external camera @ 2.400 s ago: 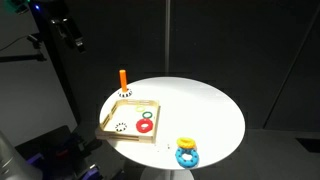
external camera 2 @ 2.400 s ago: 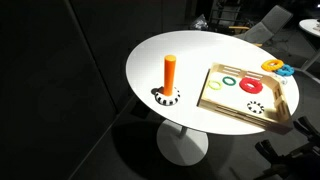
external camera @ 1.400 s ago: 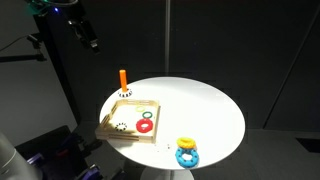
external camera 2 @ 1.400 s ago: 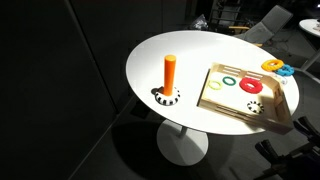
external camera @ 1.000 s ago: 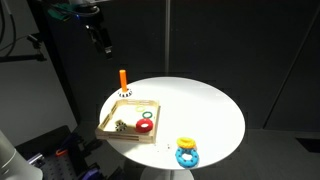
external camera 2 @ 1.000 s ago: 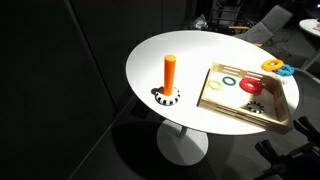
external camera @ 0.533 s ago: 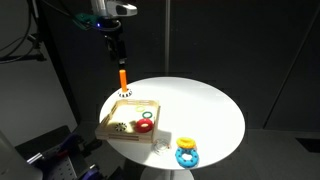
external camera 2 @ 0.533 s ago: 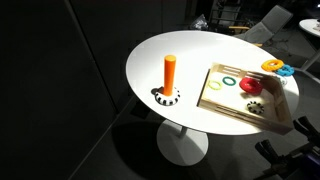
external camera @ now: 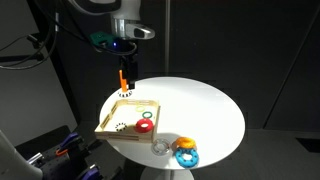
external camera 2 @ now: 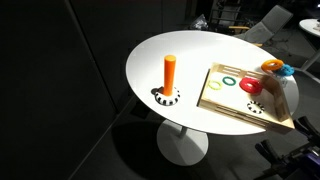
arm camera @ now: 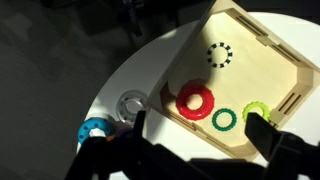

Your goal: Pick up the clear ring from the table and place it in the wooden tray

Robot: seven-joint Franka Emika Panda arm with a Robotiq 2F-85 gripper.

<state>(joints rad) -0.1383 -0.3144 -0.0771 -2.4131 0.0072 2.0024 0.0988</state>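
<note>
The clear ring [arm camera: 131, 104] lies on the white table just outside the wooden tray [arm camera: 255, 60]; it shows faintly in an exterior view [external camera: 159, 147] near the table's front edge. The tray [external camera: 124, 134] [external camera 2: 238, 116] holds a red ring [arm camera: 195, 101], a dark green ring [arm camera: 225, 121], a yellow-green ring [arm camera: 257, 110] and a black dotted ring [arm camera: 219, 54]. My gripper [arm camera: 200, 135] is open and empty, high above the tray's edge. In an exterior view the gripper [external camera: 124, 74] hangs over the table's far left side.
An orange peg [external camera 2: 170, 72] stands upright on a dotted base beside the tray. Stacked blue and yellow rings [external camera: 186, 152] lie near the clear ring; the blue ring [arm camera: 95, 131] shows in the wrist view. The round table's edge runs close to the clear ring.
My arm has swung from the upper left towards the table and come lower, now above the tray's far side. The rings and tray have not moved.
</note>
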